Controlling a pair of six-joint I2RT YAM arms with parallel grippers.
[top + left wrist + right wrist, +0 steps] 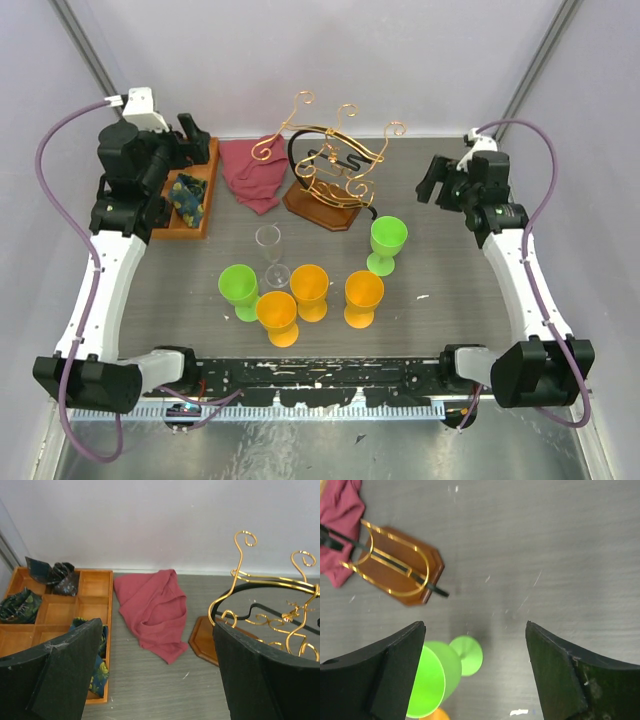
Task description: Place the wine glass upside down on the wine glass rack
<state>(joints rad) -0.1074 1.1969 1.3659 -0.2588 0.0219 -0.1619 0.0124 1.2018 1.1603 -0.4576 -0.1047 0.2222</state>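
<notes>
A clear wine glass [271, 255] stands upright mid-table among coloured plastic goblets. The wine glass rack [333, 165], gold wire scrolls on a brown wooden base, stands behind it at the back centre; it also shows in the left wrist view [272, 610] and in the right wrist view [400, 565]. My left gripper [193, 135] is open and empty at the back left, above the wooden tray. My right gripper [432, 180] is open and empty at the back right, with a green goblet [437, 672] below its left finger.
An orange-brown compartmented tray [190, 190] with dark patterned cloths sits at back left. A red cloth [252, 170] lies between tray and rack. Two green goblets [240, 288] [387, 243] and three orange goblets [310, 292] stand around the glass.
</notes>
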